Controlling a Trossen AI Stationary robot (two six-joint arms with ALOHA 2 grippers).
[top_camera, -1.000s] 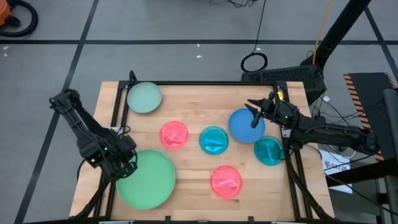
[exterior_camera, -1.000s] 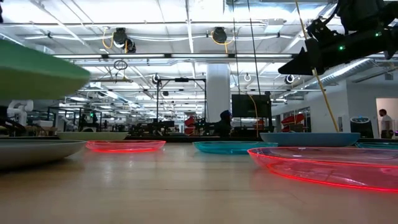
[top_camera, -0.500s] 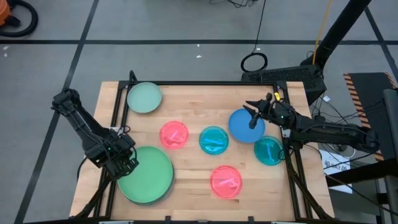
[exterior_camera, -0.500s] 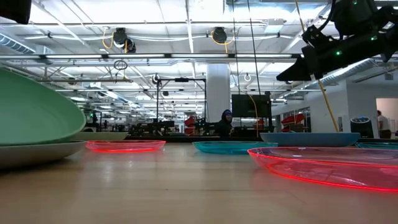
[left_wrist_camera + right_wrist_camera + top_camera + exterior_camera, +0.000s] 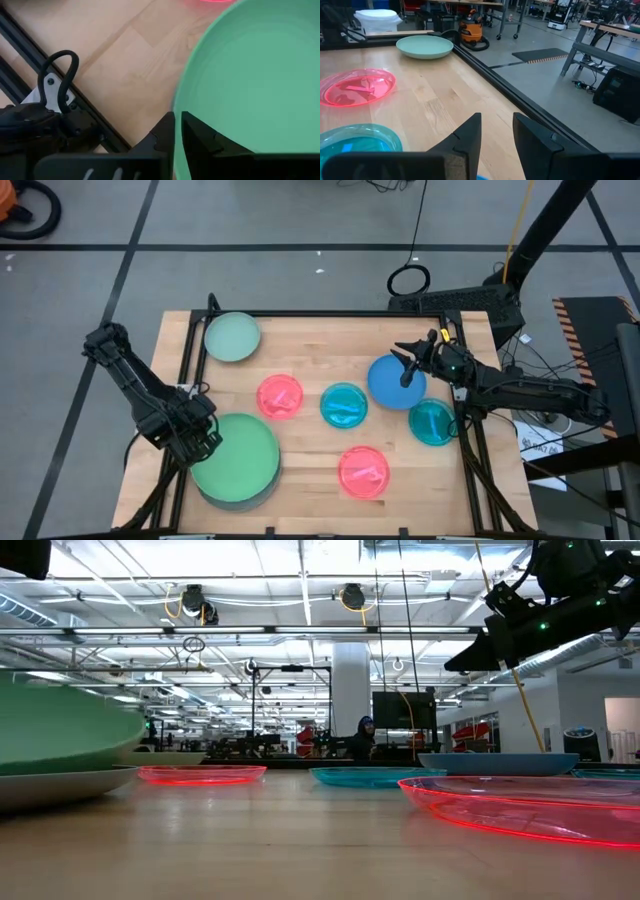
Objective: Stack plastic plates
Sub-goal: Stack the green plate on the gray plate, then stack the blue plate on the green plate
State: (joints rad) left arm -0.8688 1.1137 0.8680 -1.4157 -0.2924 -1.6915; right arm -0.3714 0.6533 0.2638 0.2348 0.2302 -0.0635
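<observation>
- Plates: big green plate sat on the grey plate at the table's front-left corner, grey rim just peeking out underneath.
- Left gripper was at the green plate's left edge; its fingers straddled the rim. Couldn't tell if they gripped or were letting go.
- To do this step well: let go fully, lift clear of the rim before pulling back, don't drag the plate off-centre.
- Right gripper hovered over the blue plate, fingers partly open, holding nothing.
- Pale green plate at back-left; pink and teal ones lay separately mid-table, unstacked.
</observation>
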